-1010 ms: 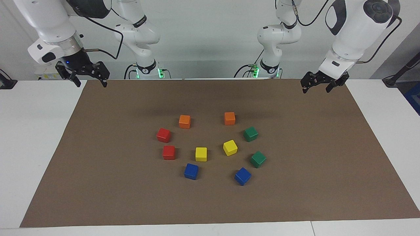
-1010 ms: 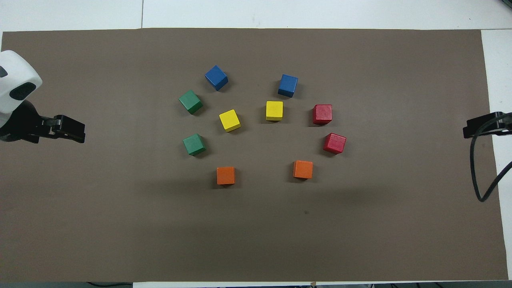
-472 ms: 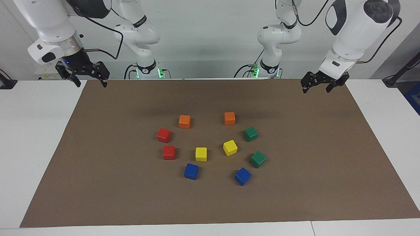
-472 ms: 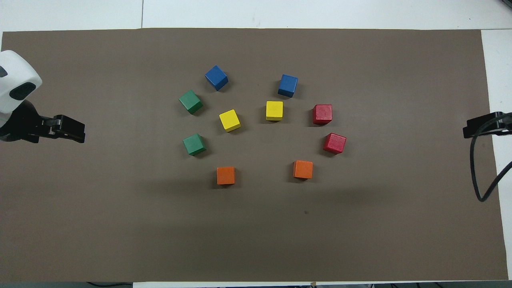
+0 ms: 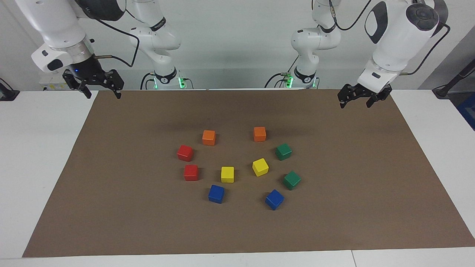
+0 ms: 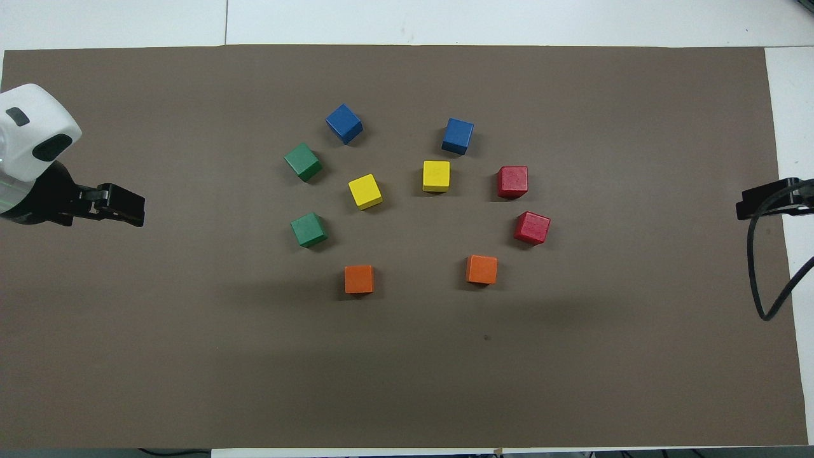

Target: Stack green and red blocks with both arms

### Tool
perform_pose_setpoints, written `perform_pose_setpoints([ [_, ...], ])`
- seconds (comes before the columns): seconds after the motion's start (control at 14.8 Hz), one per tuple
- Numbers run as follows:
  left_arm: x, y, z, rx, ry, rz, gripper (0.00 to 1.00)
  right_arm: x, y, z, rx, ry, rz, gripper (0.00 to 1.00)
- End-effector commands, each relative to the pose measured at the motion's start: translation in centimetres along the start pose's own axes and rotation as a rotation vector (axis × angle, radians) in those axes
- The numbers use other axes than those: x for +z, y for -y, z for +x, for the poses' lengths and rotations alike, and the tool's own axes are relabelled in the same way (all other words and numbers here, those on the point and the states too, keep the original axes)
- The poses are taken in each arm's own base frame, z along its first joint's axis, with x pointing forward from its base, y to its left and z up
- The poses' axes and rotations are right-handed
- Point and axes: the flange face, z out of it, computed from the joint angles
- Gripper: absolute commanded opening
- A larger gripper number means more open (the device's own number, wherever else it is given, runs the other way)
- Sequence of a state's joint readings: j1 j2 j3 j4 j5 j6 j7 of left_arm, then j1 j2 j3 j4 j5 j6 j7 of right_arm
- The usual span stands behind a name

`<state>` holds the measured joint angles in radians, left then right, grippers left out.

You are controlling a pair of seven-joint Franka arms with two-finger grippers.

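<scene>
Black right hand hung w/ fingers spread, empty, over the brown mat's edge at your right arm's end. Red blocks sat beside each other on the surface; green blocks toward the left arm's end. Left hand hung spread, empty, above its mat edge.

We see two glossy white jointed arms with dark grey round joint caps, looping black cables, green-lit bases and small black two-finger grippers
</scene>
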<state>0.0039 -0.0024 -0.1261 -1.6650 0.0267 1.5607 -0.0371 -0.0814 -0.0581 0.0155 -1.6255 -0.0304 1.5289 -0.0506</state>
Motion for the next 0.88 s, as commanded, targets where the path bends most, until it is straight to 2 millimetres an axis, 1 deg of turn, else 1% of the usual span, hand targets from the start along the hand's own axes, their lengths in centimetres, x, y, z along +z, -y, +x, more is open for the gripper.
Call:
perform_pose_setpoints([
  [0.0,-0.2,-0.2,-0.5,-0.009,-0.048,-0.005,1.00,0.1,0.0,-0.6,-0.005,-0.004,0.008,1.00],
  [0.07,0.5,-0.2,-0.3,-0.020,-0.066,-0.005,1.00,0.0,0.0,-0.6,-0.006,-0.004,0.008,1.00],
  [0.13,1.0,-0.4,-0.7,-0.028,-0.081,-0.004,1.00,0.0,0.0,-0.6,-0.008,-0.004,0.008,1.00],
  [0.2,1.6,-0.8,-0.7,-0.023,-0.094,-0.005,1.00,0.0,-0.1,-0.7,-0.011,0.001,0.009,1.00],
  [0.34,2.7,-2.5,-0.3,-0.053,-0.085,-0.009,1.00,0.2,-0.1,-0.7,-0.011,0.003,0.009,1.00],
  [0.47,4.3,-3.7,0.9,-0.130,-0.082,-0.023,1.00,0.2,-0.1,-0.9,-0.011,0.001,0.010,1.00],
  [0.54,5.3,-5.5,1.6,-0.180,-0.078,-0.044,1.00,0.8,0.3,-0.9,-0.011,0.007,0.033,1.00],
  [0.61,6.7,-7.5,2.5,-0.260,-0.075,-0.062,1.00,0.8,0.7,-0.8,-0.006,0.001,0.060,1.00],
  [0.67,7.8,-9.4,3.1,-0.303,-0.078,-0.068,1.00,1.0,0.9,-0.4,-0.009,-0.016,0.061,1.00],
  [0.74,9.1,-10.5,3.6,-0.313,-0.073,-0.069,1.00,1.4,1.9,0.1,-0.017,-0.020,0.060,1.00],
  [0.81,10.3,-11.5,4.2,-0.305,-0.077,-0.073,1.00,2.3,2.9,0.6,-0.026,-0.012,0.060,1.00],
])
